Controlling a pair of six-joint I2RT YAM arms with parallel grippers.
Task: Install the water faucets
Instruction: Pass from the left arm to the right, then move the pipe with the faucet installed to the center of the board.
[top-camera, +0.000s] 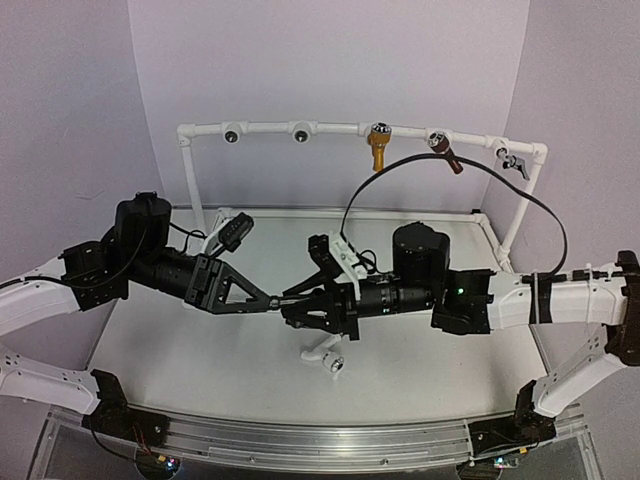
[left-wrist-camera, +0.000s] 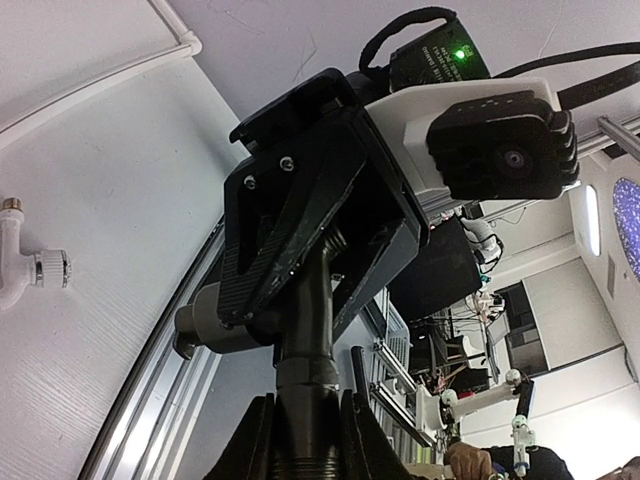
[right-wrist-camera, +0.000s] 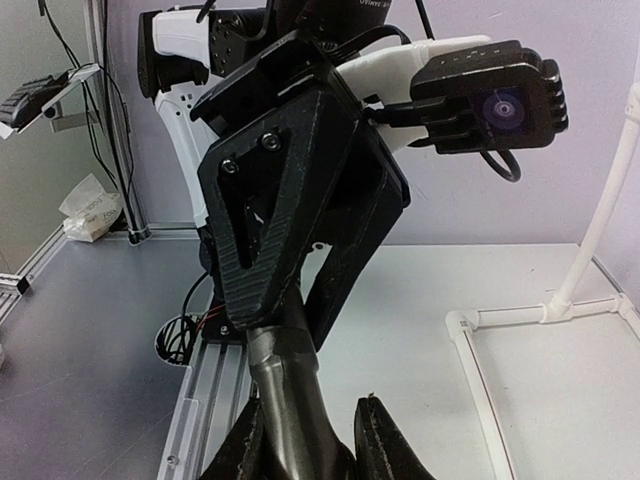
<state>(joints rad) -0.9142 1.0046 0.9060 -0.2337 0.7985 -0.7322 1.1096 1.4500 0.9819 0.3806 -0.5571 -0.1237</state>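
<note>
We judge that the step in hand is a passing of the black faucet (right-wrist-camera: 285, 390) from one arm to the other, in the air above the table (top-camera: 200, 360). The left gripper (top-camera: 268, 297) and the right gripper (top-camera: 292, 301) meet tip to tip, and the faucet lies between them as a short dark bar.

In the left wrist view, the left jaws are closed narrowly on one end of the faucet's round body, just in front of the camera. The right gripper sits on the other end. In the right wrist view, the right jaws are nearly closed around the body. One finger lies against it, but at the other finger we cannot tell if a thin gap is there. So both tools seem to hold the same faucet, the left one more surely.

The white faucet (top-camera: 325, 358) lies on the table just under the right gripper, not held by anything.

Far beyond both tools stands the pipe frame (top-camera: 330, 129). Two empty sockets (top-camera: 231, 134) are on its left part, and a gold tap (top-camera: 378, 145) and a brown tap (top-camera: 445, 152) are already fitted on its right part.

For the next move, we think only one gripper should let go, and only when the other has a firm pinch, otherwise the faucet can drop. Then the holding arm must turn the faucet's threaded end toward an empty socket.
</note>
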